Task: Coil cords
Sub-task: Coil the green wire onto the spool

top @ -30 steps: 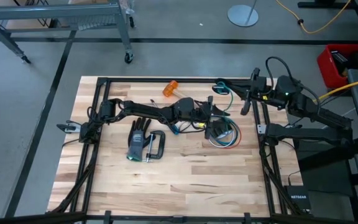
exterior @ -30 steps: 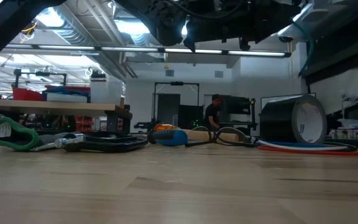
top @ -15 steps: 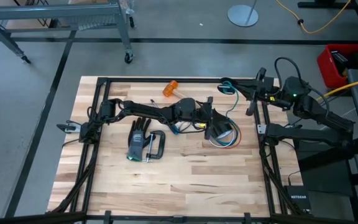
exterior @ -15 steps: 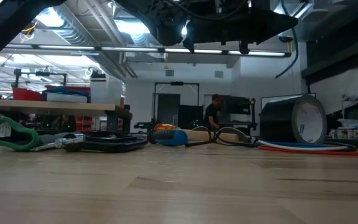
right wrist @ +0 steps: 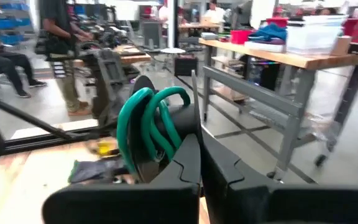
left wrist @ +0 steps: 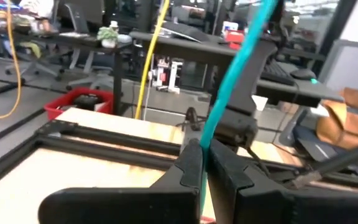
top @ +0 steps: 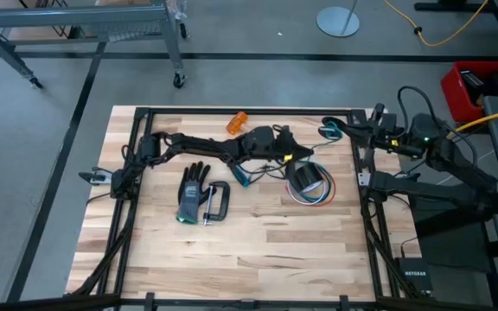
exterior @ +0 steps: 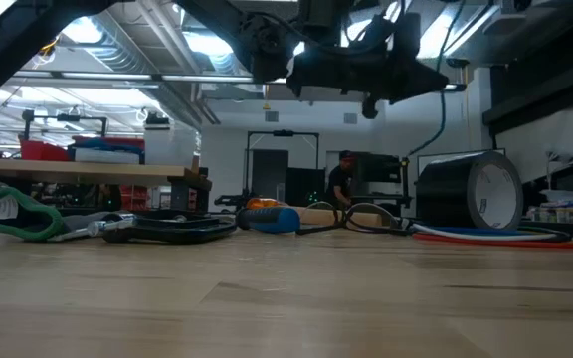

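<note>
Nearest the front edge of the wooden table (top: pixel 232 250), a stretch of bare planks is seen, and behind it a black work glove (top: pixel 193 192) is laid flat just beside a C-clamp (top: pixel 217 203). Farther in and to the right, a roll of dark tape (top: pixel 302 179) is stood on edge upon a flat bundle of red, white and blue wires (top: pixel 318 192); in the low view the same roll is shown upright with the coloured wires spread under it. Behind the glove, a blue-handled screwdriver (top: pixel 239 179) is laid near the black cord (top: pixel 271 168), which is trailed loosely across the boards. Above that spot the left gripper (top: pixel 294 155) is held over the middle of the table, its fingers (left wrist: pixel 191 165) pressed together on a straight run of the teal-green cord (left wrist: pixel 238 74), which is drawn taut away from it toward the far right corner. There the right gripper (top: pixel 342 130) is seen at the table's far right edge, its jaws likewise clamped on the edge of a black spool holding the looped end of the teal-green cord, the loops being gathered just ahead of its fingers (right wrist: pixel 185 162) in the right wrist view. An orange-headed hammer (top: pixel 237 122) is laid at the far edge.
</note>
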### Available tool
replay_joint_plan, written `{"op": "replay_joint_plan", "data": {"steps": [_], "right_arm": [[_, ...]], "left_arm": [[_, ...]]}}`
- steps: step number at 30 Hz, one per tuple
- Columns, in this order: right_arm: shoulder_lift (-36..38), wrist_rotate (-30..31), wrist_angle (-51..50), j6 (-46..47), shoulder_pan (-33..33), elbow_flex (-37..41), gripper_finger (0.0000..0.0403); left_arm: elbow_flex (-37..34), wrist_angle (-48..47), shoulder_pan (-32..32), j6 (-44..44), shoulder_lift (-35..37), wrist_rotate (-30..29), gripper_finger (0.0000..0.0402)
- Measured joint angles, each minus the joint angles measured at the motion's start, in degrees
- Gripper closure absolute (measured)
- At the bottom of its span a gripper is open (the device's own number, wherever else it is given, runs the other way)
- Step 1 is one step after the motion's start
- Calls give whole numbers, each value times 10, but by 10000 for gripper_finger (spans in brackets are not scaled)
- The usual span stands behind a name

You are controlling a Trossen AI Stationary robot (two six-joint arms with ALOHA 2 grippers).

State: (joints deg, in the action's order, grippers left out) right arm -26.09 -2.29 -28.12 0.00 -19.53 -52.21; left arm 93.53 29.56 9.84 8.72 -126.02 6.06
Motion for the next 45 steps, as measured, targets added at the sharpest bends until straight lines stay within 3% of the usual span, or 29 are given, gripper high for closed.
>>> {"op": "replay_joint_plan", "data": {"steps": [8, 17, 24, 37, 45], "right_arm": [[-19, 13, 17, 0, 0, -1, 402], [-109, 12, 64, -3, 0, 0, 402], [-135, 12, 118, 0, 0, 0, 402], [-228, 1, 122, 18, 0, -1, 402], [-223, 8, 113, 17, 0, -1, 402]], "left_arm": [[2, 68, -4, -4, -1, 37, 400], [31, 34, -34, -69, -1, 27, 401], [31, 6, -30, -59, -1, 23, 401], [30, 9, -31, -40, -1, 24, 401], [30, 8, -32, -10, -1, 26, 401]]}}
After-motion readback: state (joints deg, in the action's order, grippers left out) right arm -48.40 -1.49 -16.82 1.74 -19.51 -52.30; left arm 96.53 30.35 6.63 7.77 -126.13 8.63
